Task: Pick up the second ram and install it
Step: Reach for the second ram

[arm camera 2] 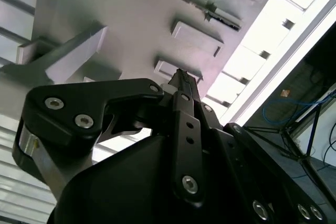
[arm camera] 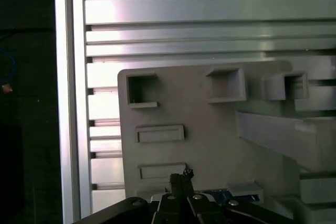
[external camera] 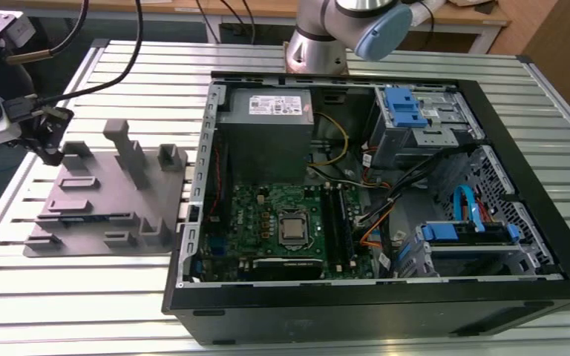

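Note:
My gripper (external camera: 51, 150) hangs at the exterior view's left, over the far left corner of the grey holder plate (external camera: 97, 196). In both wrist views its black fingertips (arm camera 2: 181, 77) (arm camera: 181, 176) are pressed together, with nothing visible between them. They hover a little above the plate (arm camera 2: 131, 9) (arm camera: 210, 135). A thin dark strip with blue marks, the second ram (external camera: 85, 217), lies in a slot near the plate's front. The first wrist view shows a short blue-dark piece of the ram (arm camera: 239, 198) just beside the fingers.
The open computer case (external camera: 364, 200) lies at the exterior view's right of the plate, with the motherboard's long black slots (external camera: 335, 215) beside the processor socket. The plate carries upright grey posts (external camera: 131, 152). The arm's base (external camera: 315, 44) stands behind the case. The ribbed table's edge (arm camera: 73, 103) runs close by.

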Controlling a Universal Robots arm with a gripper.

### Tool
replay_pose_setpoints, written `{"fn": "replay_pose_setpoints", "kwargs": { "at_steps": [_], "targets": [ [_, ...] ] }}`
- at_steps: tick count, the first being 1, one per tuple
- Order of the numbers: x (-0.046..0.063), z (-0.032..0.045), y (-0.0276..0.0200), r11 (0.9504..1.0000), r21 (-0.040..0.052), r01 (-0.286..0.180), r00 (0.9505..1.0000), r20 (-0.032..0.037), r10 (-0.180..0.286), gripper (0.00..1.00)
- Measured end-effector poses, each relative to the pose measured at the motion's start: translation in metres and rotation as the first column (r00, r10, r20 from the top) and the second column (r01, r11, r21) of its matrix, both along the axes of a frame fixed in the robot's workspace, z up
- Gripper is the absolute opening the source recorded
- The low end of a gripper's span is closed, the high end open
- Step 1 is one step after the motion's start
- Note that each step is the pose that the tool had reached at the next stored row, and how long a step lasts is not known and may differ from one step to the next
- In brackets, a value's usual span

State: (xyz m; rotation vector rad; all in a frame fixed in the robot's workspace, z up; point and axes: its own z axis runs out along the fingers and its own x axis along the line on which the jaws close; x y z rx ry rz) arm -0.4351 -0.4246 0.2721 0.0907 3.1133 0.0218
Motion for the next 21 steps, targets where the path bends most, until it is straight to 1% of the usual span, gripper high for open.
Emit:
{"fn": "replay_pose_setpoints", "kwargs": {
  "at_steps": [5, 8, 16, 21],
  "targets": [
    [0.0, -0.0052, -0.0117, 1.0, -0.0017, 0.0, 1.0, 0.0, 0.0, 0.07],
    [0.001, -0.0083, -0.0173, 1.0, -0.0031, 0.0, 1.0, 0.0, 0.0, 0.07],
    [0.009, -0.0165, -0.027, 1.0, -0.0068, -0.001, 1.0, -0.0002, 0.001, 0.07],
    [0.011, -0.0212, -0.0339, 1.0, -0.0081, -0.002, 1.0, -0.0001, 0.002, 0.07]
  ]
}}
